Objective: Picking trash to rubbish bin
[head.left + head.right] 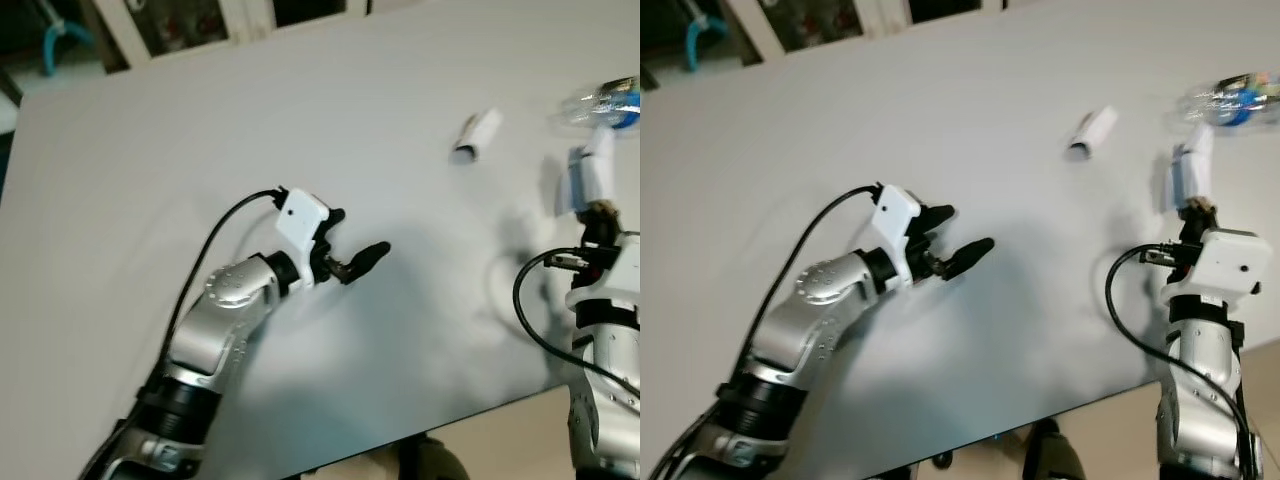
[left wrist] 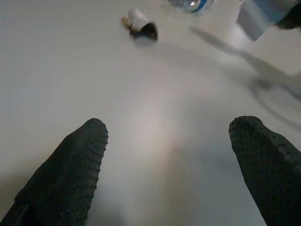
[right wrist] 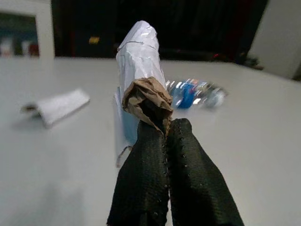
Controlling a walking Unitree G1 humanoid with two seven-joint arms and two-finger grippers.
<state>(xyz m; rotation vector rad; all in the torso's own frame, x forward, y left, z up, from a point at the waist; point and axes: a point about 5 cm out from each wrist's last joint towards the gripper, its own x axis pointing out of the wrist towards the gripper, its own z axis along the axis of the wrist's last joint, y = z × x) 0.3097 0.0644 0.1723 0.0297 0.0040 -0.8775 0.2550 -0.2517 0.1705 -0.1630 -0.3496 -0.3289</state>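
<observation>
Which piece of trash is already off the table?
The crumpled white-and-brown wrapper, pinched in the right gripper above the table. The small paper roll and the plastic bottle lie on the tabletop.

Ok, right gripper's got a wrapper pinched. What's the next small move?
Probably lift the right gripper clear of the table and carry the wrapper off toward the bin. Its fingers are shut on the crumpled end, and the wrapper stands upright above them.

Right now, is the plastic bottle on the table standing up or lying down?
Lying down. The plastic bottle rests on its side on the white table, beyond the crumpled wrapper pinched in the right gripper's fingers.
</observation>
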